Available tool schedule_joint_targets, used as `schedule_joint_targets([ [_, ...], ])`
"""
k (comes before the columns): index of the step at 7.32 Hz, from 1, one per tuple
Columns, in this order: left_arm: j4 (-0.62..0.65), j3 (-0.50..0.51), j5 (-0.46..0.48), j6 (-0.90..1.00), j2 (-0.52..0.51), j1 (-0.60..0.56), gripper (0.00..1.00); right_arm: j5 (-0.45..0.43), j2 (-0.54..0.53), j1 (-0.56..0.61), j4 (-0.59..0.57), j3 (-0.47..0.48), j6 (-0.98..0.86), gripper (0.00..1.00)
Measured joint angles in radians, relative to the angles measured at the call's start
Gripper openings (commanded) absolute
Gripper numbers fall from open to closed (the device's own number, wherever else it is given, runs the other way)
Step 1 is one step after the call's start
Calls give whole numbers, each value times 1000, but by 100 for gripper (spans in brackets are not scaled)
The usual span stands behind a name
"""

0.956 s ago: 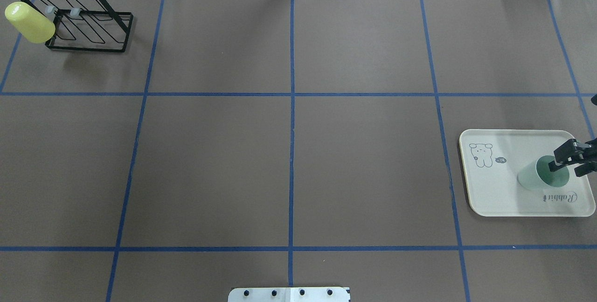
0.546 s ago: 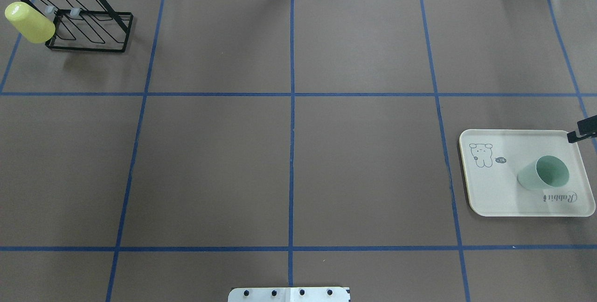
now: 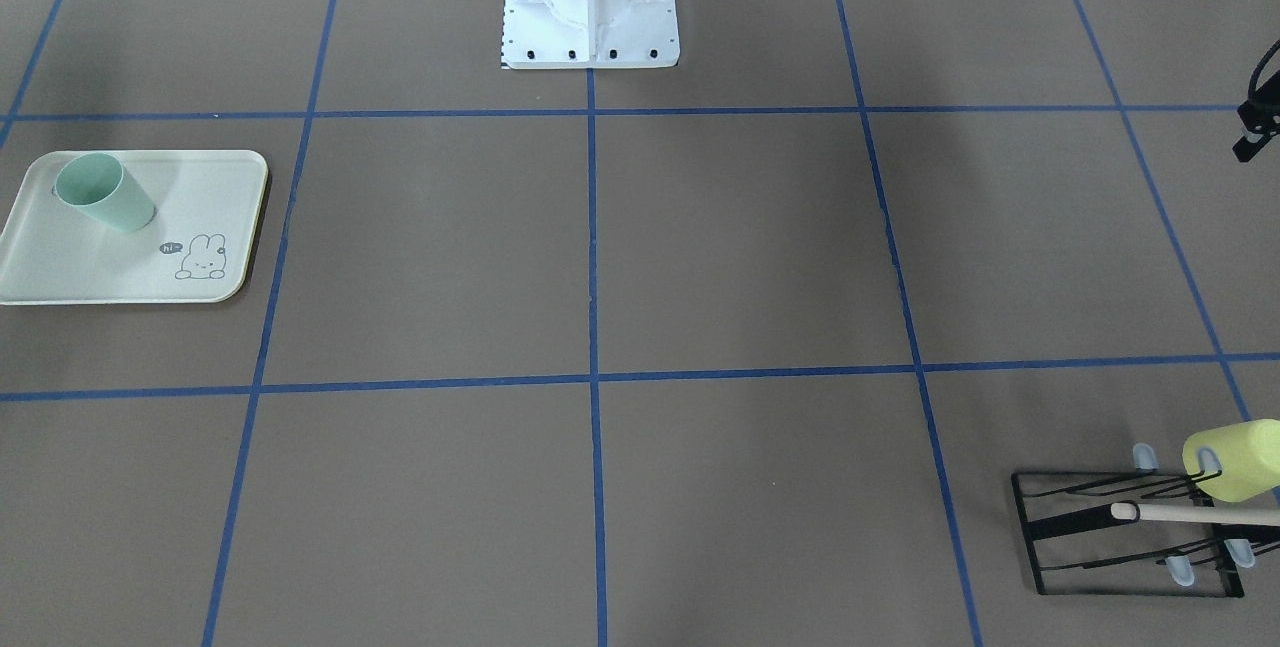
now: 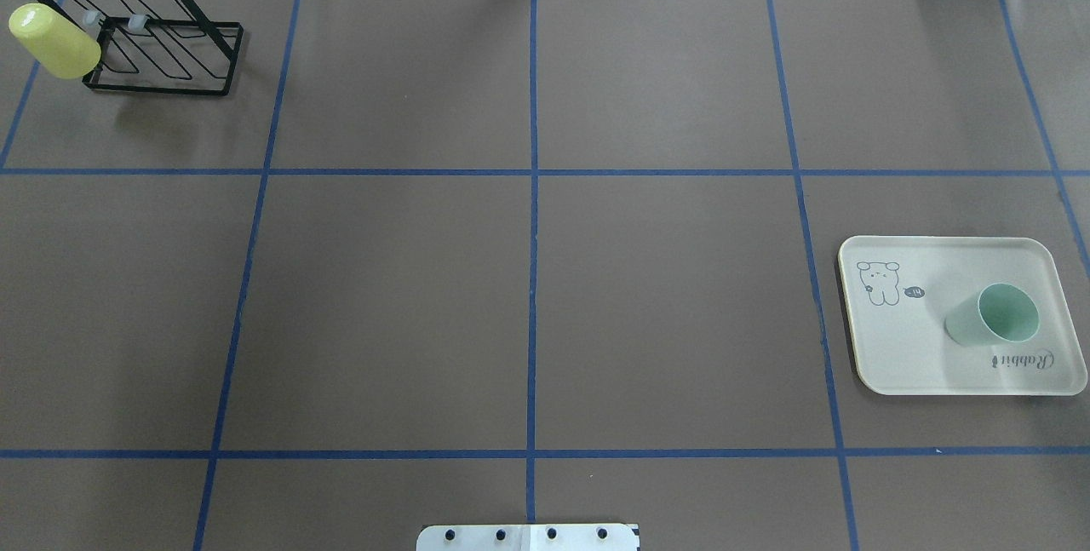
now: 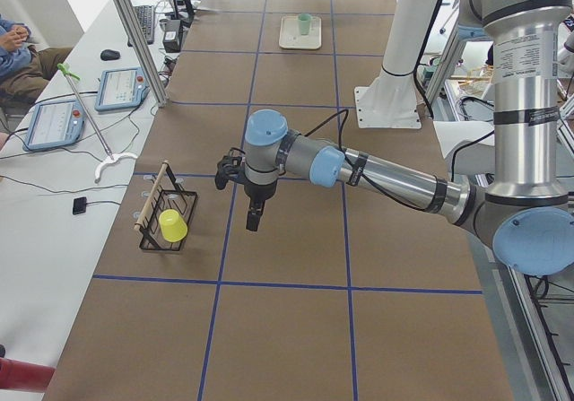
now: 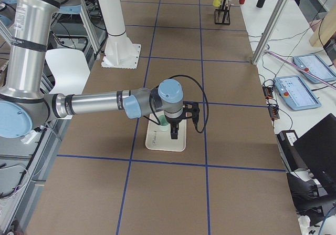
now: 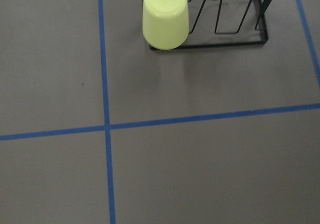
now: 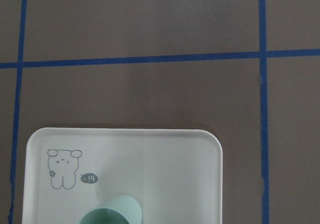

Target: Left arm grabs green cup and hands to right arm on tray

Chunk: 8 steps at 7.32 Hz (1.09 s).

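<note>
The green cup (image 4: 992, 315) stands upright and mouth-up on the tray (image 4: 894, 355), toward the tray's 3 o'clock side in the overhead view. The "Rabbit" script is just at the cup's 5 o'clock and the bunny drawing lies apart from it at 10 o'clock. The tray itself lies flat on the worktop (image 4: 528, 278) near the 3 o'clock edge, inside one square of the blue tape grid (image 4: 534, 172). No end effector touches the cup in the overhead view. The right arm (image 6: 94, 104) reaches out well above the worktop, and the right end effector (image 6: 174, 131) hangs pointing down over the tray, close beside the cup. It shows only in the side view, with its fingers wide apart. The right wrist view looks down on the tray's far rim, with the cup's rim at 6 o'clock. The left arm (image 5: 386, 175) stretches toward the other end of the worktop. The left end effector (image 5: 255, 217) points down above the bare surface, at 3 o'clock from the black wire rack (image 5: 166, 213) in that side view. Its fingers are wide apart too. The rack sits at the worktop's 10 o'clock corner in the overhead view. A yellow-green cup (image 4: 53, 42) is hung on its 9 o'clock end, tilted, with its base facing outward.
</note>
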Motion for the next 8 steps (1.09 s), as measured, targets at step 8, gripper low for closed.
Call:
schedule_joint_targets([
  [8, 53, 58, -181, 130, 110, -97, 100, -94, 25, -21, -90, 6, -73, 100],
])
